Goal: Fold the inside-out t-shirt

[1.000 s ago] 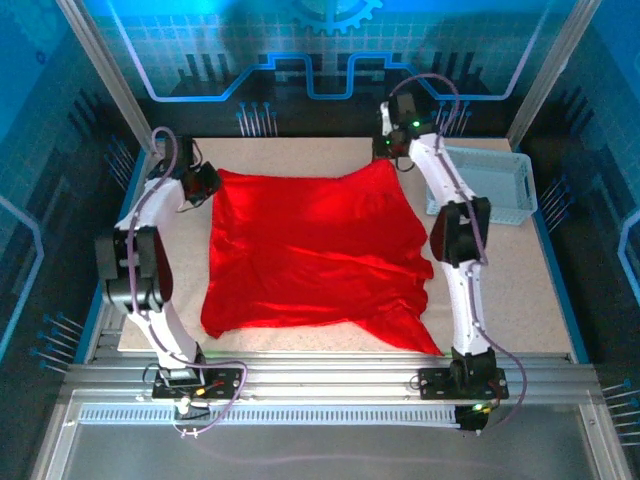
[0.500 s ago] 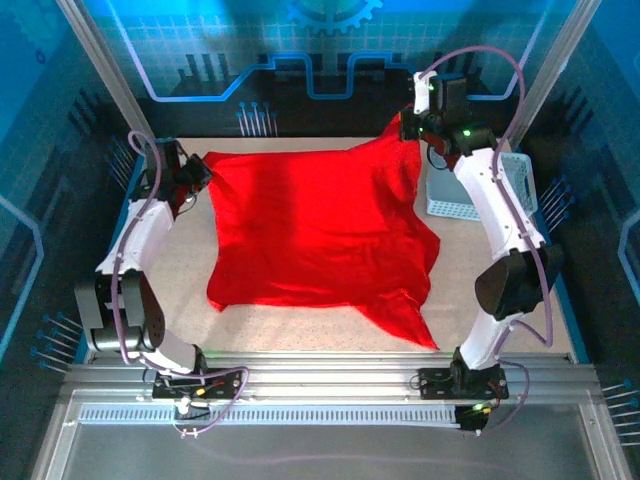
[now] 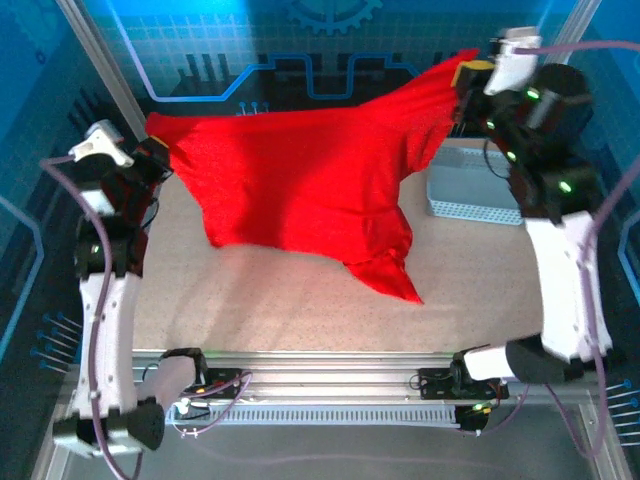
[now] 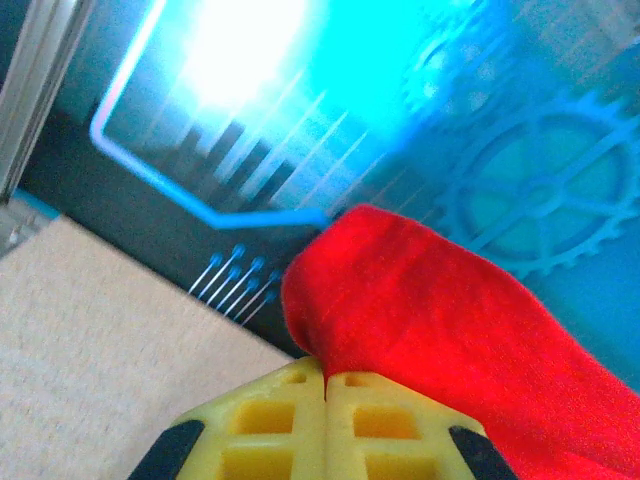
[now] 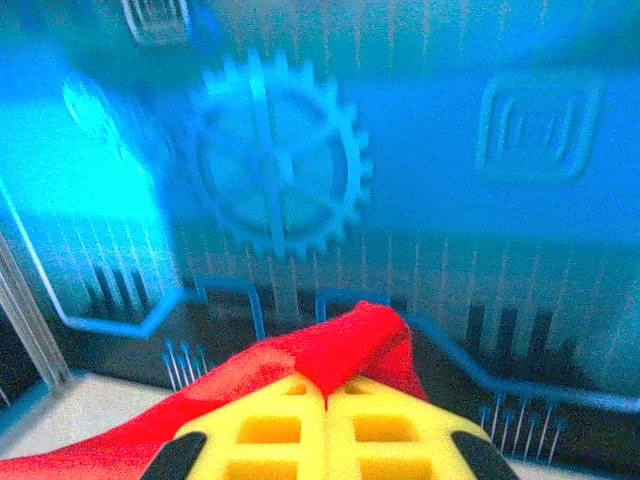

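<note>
- Shirt (image 3: 300,190): bright red, held up as a loose sheet between the two grippers, spanning the far half of the table (image 3: 280,320).
- Left gripper (image 3: 150,152): clamped on one upper corner of the shirt, at the far left above the table's left edge.
- Right gripper (image 3: 467,75): pinched on the opposite upper corner at the far right. It is higher than the left one, so the shirt's top edge slopes up to the right.
- Cloth between the grips sags a little in the middle. The lower edge hangs in folds, and a pointed flap right of centre hangs lowest.
- Whether that flap's tip touches the table cannot be told from above. A soft shadow lies on the table under the shirt.
- Left wrist view: the yellow fingers (image 4: 270,410) are pressed together with no gap. Red cloth bunches out past their tips and runs off to the right.
- Right wrist view: the yellow fingers (image 5: 270,425) likewise meet with no gap. A fold of red cloth peaks just beyond the tips and trails away to the lower left.
- Basket (image 3: 480,185): light blue mesh, standing on the table at the far right, just right of the hanging cloth and below the right gripper.
- Back wall (image 3: 300,60): blue, with a gear design, behind the raised shirt.
</note>
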You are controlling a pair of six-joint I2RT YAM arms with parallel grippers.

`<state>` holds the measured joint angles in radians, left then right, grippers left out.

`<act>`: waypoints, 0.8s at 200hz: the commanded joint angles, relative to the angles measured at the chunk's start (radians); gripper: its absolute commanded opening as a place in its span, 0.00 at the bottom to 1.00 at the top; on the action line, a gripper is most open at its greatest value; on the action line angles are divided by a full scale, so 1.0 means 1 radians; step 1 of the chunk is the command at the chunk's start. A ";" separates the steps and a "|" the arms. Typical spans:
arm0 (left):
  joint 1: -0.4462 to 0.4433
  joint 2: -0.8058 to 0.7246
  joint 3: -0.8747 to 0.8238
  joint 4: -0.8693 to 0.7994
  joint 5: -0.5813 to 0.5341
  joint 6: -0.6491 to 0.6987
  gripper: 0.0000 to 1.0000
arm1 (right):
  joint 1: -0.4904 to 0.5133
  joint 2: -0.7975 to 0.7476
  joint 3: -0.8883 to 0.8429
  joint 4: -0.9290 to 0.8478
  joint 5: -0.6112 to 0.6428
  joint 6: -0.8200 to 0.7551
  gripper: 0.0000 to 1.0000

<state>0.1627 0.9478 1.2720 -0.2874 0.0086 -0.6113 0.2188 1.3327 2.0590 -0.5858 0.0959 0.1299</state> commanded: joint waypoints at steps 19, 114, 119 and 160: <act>0.014 -0.201 0.047 -0.063 -0.214 0.021 0.00 | -0.014 -0.150 0.128 0.002 -0.021 -0.001 0.00; 0.014 0.087 0.071 -0.133 -0.025 0.030 0.00 | -0.014 0.054 0.237 -0.059 0.003 -0.108 0.00; 0.014 0.121 0.063 -0.137 -0.012 0.028 0.00 | -0.015 0.078 0.215 -0.060 0.005 -0.115 0.00; 0.014 0.434 -0.049 -0.109 0.012 -0.020 0.00 | -0.014 0.324 -0.026 -0.005 0.040 -0.118 0.00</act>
<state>0.1619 1.2606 1.2938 -0.3458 0.0257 -0.5957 0.2192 1.5215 2.1555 -0.6106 0.0502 0.0395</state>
